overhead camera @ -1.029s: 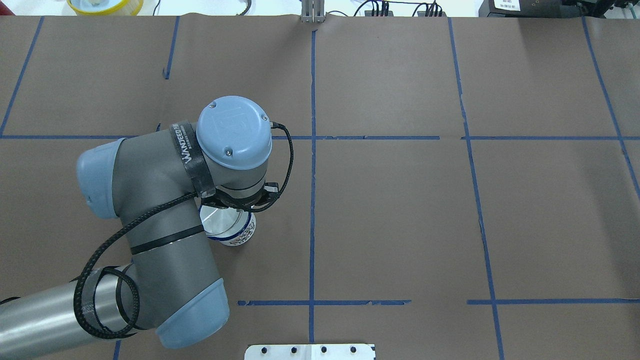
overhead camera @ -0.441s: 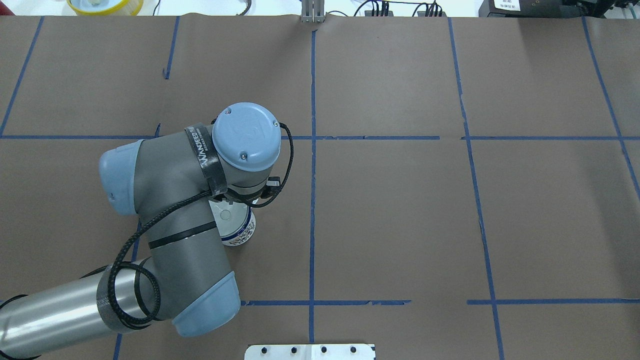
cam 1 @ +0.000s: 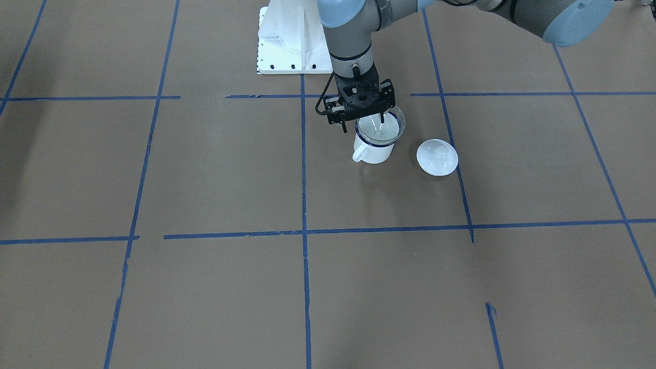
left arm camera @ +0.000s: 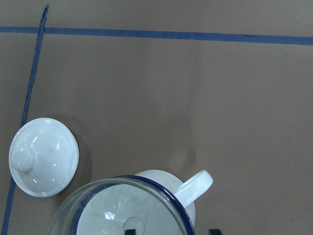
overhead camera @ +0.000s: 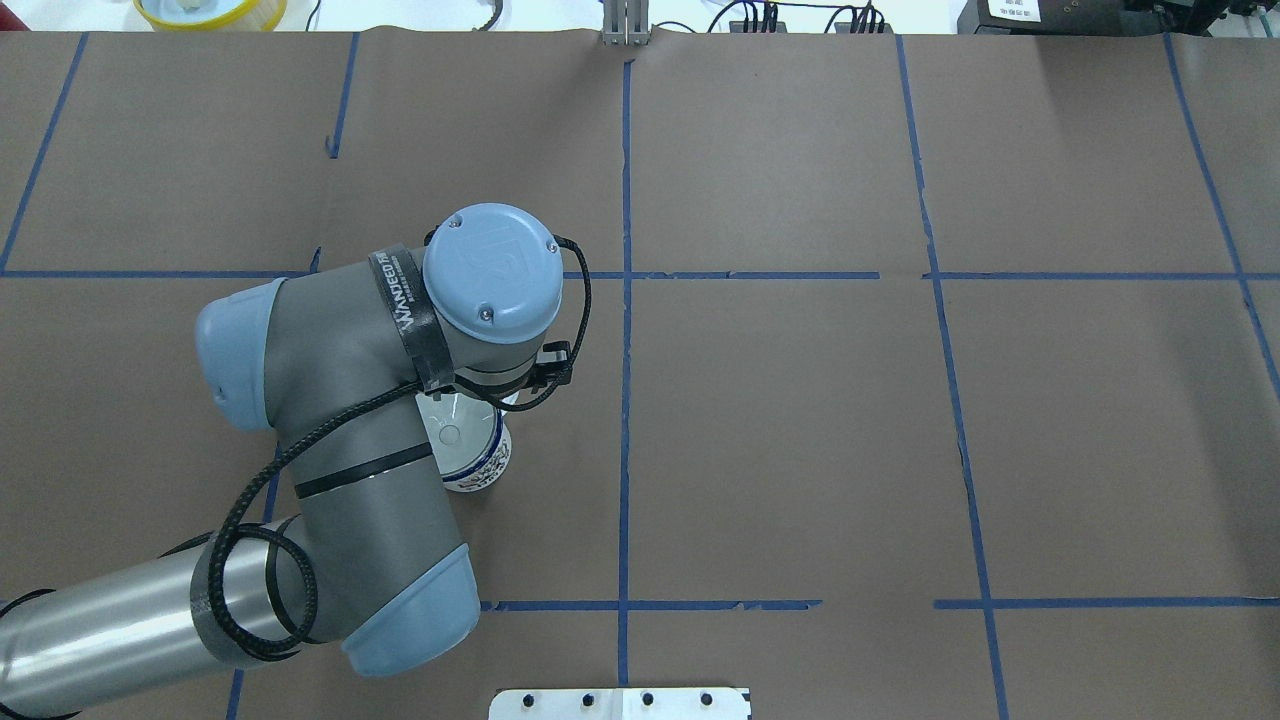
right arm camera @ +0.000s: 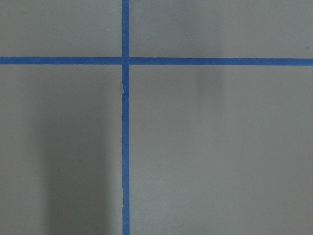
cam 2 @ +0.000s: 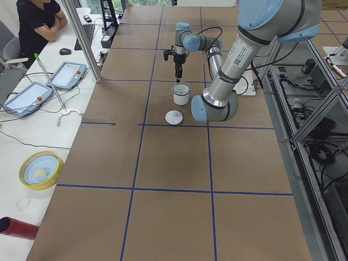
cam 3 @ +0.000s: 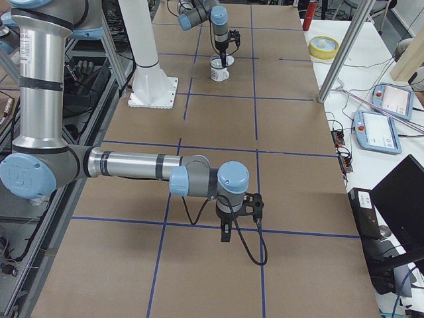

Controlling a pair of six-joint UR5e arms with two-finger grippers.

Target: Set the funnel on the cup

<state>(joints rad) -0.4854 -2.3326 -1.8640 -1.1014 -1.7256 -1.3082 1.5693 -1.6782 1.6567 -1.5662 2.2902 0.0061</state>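
The white enamel cup (cam 1: 376,148) with a blue rim stands left of the table's middle; it also shows in the overhead view (overhead camera: 483,462) and the left wrist view (left arm camera: 156,176). The clear funnel (cam 1: 385,128) sits in its mouth, slightly off centre toward the lid; its rim shows in the left wrist view (left arm camera: 98,188). My left gripper (cam 1: 363,122) hangs just over the cup. Its fingertips (left arm camera: 129,230) stand apart, one inside the funnel wall and one outside on the handle side. My right gripper (cam 3: 225,233) shows only in the exterior right view; it is open.
A round white knobbed lid (cam 1: 437,157) lies on the brown paper beside the cup; it also shows in the left wrist view (left arm camera: 44,151). The white robot base plate (cam 1: 292,38) is behind the cup. Blue tape lines cross the table.
My left wrist moved a little away from the robot and to the right, and is moving now. The funnel now sits lower in the cup's mouth.
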